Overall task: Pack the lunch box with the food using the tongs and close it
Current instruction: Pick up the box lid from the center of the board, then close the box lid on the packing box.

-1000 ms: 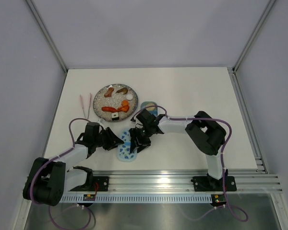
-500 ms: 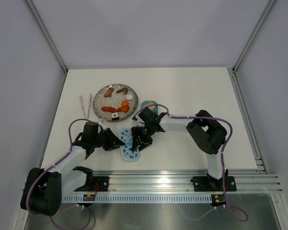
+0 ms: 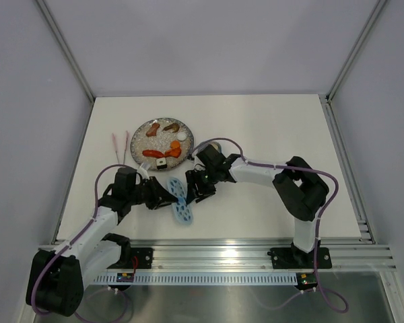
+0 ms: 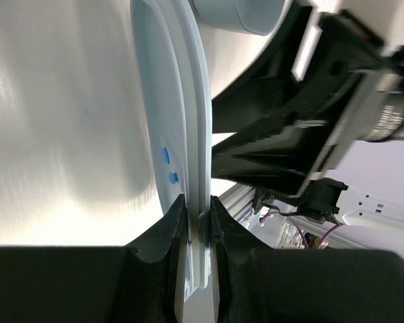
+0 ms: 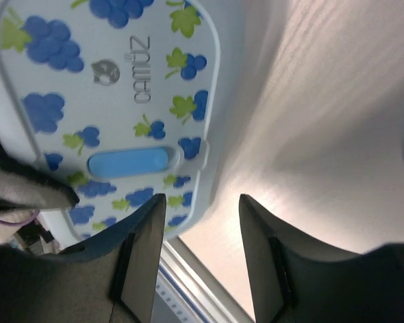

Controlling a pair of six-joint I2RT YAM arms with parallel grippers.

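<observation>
Since a second ago the lid has swung round and tipped up off the surface; its long axis now runs from far-left to near-right. My left hand pinches its rim, fingers pressed onto the edge. My right hand hangs just beside the printed face, fingers spread, gripping nothing. Past the lid's far end stands the tub.

The pale blue lid bore dark blue grapes and green leaves; the food was orange, red, white and brown, the plate speckled grey, the tongs pale pink.
</observation>
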